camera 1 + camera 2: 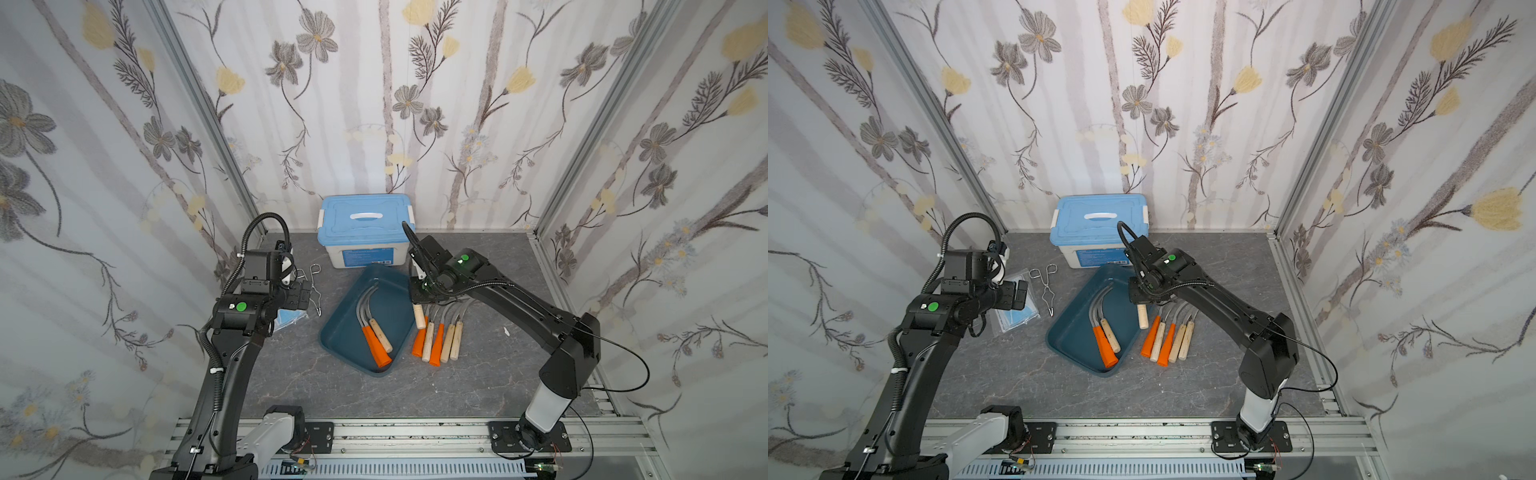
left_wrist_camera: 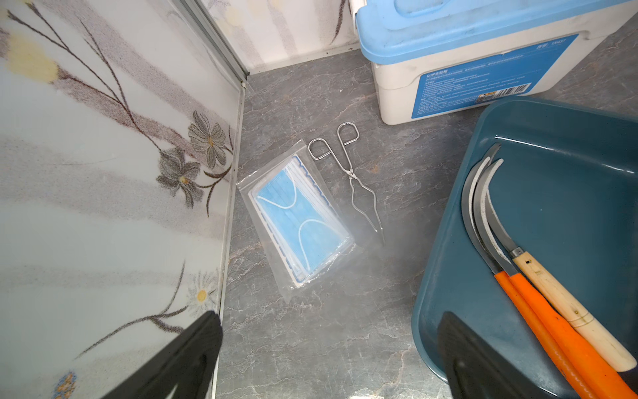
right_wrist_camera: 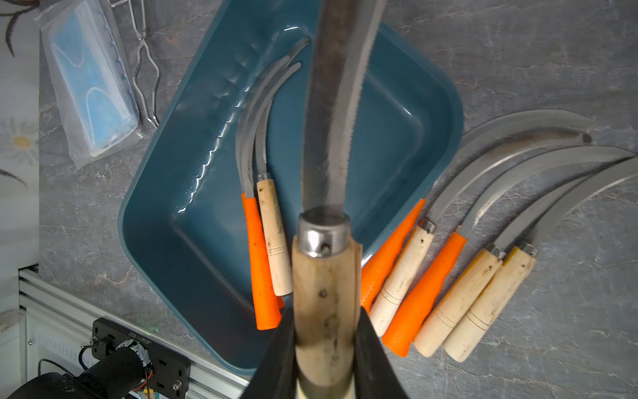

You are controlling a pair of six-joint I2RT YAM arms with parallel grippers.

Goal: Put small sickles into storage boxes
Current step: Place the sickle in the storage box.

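Observation:
The dark teal storage box (image 1: 345, 332) lies open on the grey table, with three small sickles (image 1: 374, 332) inside, two orange-handled and one wooden-handled. Several more small sickles (image 1: 436, 340) lie in a row just right of it. My right gripper (image 3: 324, 312) is shut on the pale wooden handle of another sickle (image 3: 324, 283). That handle (image 1: 419, 316) hangs above the box's right rim, and the blade points over the box (image 3: 193, 241). My left gripper (image 2: 328, 321) hovers open and empty over the table left of the box (image 2: 569, 155).
A white box with a light-blue lid (image 1: 361, 232) stands behind the teal box. Wire tongs (image 2: 352, 179) and a bagged pack of blue masks (image 2: 300, 221) lie near the left wall. Wallpapered walls close in the table on three sides.

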